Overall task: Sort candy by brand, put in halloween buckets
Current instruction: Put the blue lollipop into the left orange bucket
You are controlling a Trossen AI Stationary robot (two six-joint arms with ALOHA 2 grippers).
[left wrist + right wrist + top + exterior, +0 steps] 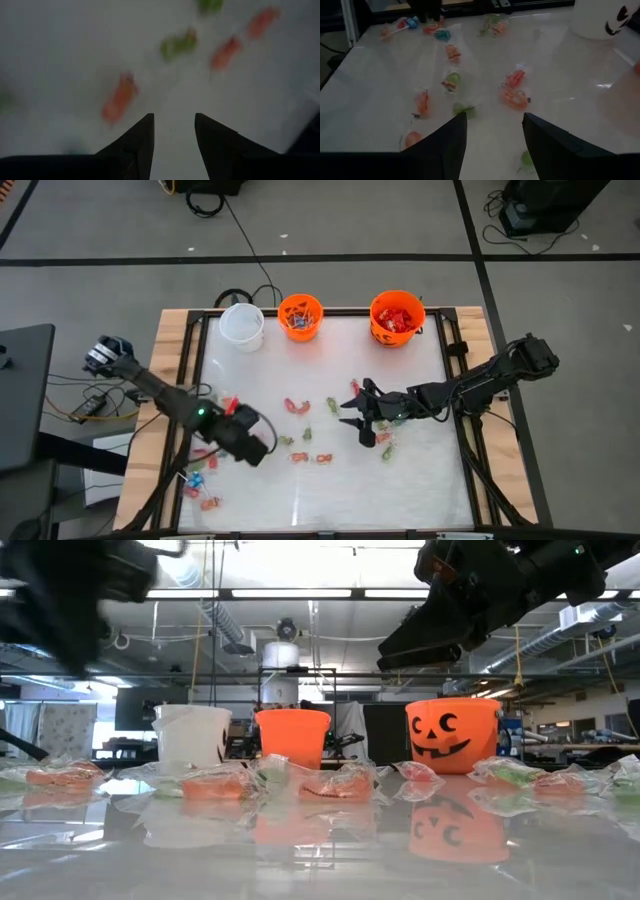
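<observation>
Clear-wrapped candy (pixel 298 406) in orange, red and green lies scattered across the middle of the white table (pixel 320 490), with a further cluster near the left front corner. Three halloween buckets stand in a row along the far edge: the white bucket (pixel 242 324) at the left, the small orange bucket (pixel 300 316) just beside it holding small wrapped pieces, and the larger orange bucket (pixel 397 317) well apart to the right, holding red packets. In the low view the larger orange bucket (pixel 452 735) shows its black jack-o'-lantern face. The left gripper (pixel 255 442) is positioned over the left part of the table, near the scattered pieces; its fingers (pixel 140 145) stand apart with bare table visible between them, holding nothing. The right gripper (pixel 358 415) is positioned over the middle of the table, beside several sweets; its fingers (pixel 445 145) are spread wide and hold nothing, with a green piece (pixel 463 109) lying on the table just past them.
</observation>
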